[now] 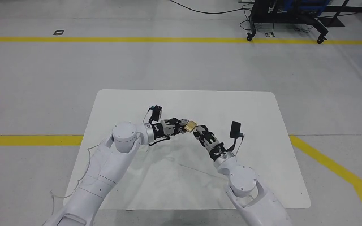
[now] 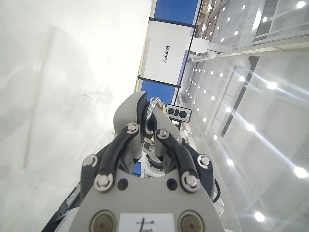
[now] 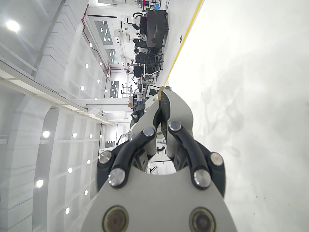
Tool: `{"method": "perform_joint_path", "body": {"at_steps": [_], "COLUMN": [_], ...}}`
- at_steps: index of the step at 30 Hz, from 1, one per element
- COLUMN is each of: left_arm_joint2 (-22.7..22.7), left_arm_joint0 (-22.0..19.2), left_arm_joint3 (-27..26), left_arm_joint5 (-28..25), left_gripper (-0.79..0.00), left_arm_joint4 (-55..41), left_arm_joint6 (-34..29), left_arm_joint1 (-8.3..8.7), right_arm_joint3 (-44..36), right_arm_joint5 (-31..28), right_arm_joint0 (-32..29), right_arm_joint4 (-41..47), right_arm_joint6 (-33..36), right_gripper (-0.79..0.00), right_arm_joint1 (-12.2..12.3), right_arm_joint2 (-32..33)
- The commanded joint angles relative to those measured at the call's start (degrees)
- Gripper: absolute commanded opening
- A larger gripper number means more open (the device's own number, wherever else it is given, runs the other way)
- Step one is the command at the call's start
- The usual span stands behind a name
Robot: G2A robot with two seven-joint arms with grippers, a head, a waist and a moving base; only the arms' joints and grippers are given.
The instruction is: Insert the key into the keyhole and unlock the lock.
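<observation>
- The left end effector (image 1: 176, 124) is held over the middle of the tabletop (image 1: 130, 107). Its fingers (image 2: 128, 112) are clamped on the steel shackle (image 2: 151, 112) of the lock (image 1: 190, 126).
- Gripping by the shackle leaves the brass body projecting free towards the other arm. This presumably keeps the keyhole face unobstructed.
- The lock appears to be lifted off the tabletop and sits between the two end effectors. Holding it in the air is judged to give both wrists room to align and, later, to rotate.
- The right end effector (image 1: 199, 134) meets the lock from the opposite side, touching or just beside the brass body.
- Its fingers (image 3: 178, 112) are pressed together on a small brass piece at their tips, judged to be the key (image 3: 160, 90). A pinch at the head would leave the blade pointing forward at the lock.
- The keyhole is hidden. It cannot be told whether the blade is at the mouth, partly in or fully seated, nor whether the shackle has released.
- Judged step: alignment or insertion; unlocking not yet confirmed.
- Risk: a round shackle in a flat pinch may let the body pivot under the key's push. The key axis should therefore stay in line with the keyhole.
</observation>
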Motion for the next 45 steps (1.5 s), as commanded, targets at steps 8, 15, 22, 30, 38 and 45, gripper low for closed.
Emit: {"method": "perform_joint_path", "body": {"at_steps": [8,15,22,30,38,45], "left_arm_joint2": [-1.1,-2.2,-5.1,-6.8,-6.0,-5.7], "left_arm_joint0": [0.2,1.0,3.6,5.4,4.7,4.0], "left_arm_joint3": [0.6,-0.4,-4.2,-5.3,-3.9,-2.7], "left_arm_joint5": [0.1,-1.6,-12.8,-14.8,-13.0,-12.2], "left_gripper": [-0.785,-0.785,-0.785,-0.785,-0.785,-0.785], "left_arm_joint4": [-2.4,-3.5,-5.4,-6.5,-10.0,-12.1], "left_arm_joint6": [2.0,4.0,5.7,0.8,-1.1,-2.2], "left_arm_joint1": [-0.12,-0.10,0.08,0.64,0.28,0.04], "right_arm_joint3": [-0.5,-0.5,-1.4,0.5,4.5,7.9], "right_arm_joint5": [0.0,0.0,-1.5,-6.2,-8.8,-10.9], "right_arm_joint0": [-0.3,-0.3,-0.9,-1.2,1.2,3.2], "right_arm_joint4": [1.8,1.8,6.9,25.9,31.4,31.8], "right_arm_joint6": [-0.6,-0.6,1.4,22.5,29.7,30.6], "right_gripper": [0.000,0.000,0.000,0.000,-0.440,-0.489], "right_arm_joint1": [-0.3,-0.3,-0.4,0.1,-0.2,-0.6], "right_arm_joint2": [0.8,0.8,1.3,5.6,3.5,1.3]}}
